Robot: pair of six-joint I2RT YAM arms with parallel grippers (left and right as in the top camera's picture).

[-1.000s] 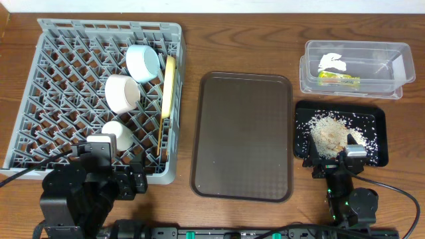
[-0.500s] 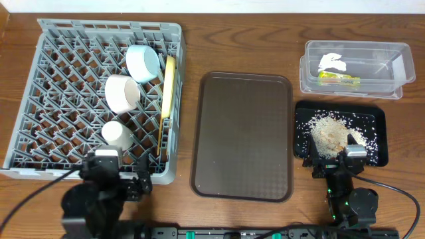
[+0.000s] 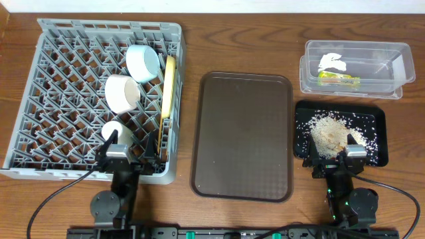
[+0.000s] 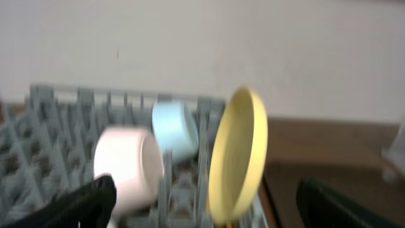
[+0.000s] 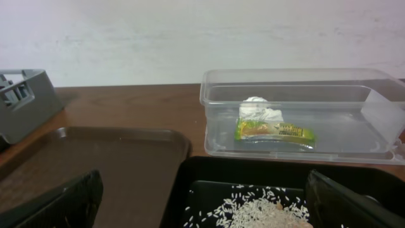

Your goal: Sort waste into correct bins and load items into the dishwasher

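I see left claw at dishwasher rack's near edge, spread, empty. Right claw spread at black tray edge. Yellow plate, cup racked; I judge task near done.

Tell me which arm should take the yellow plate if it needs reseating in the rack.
Left. The left tool, open, sits at the grey rack's near edge, facing the yellow plate standing on edge there. The right tool is at the black tray, beyond the brown tray.
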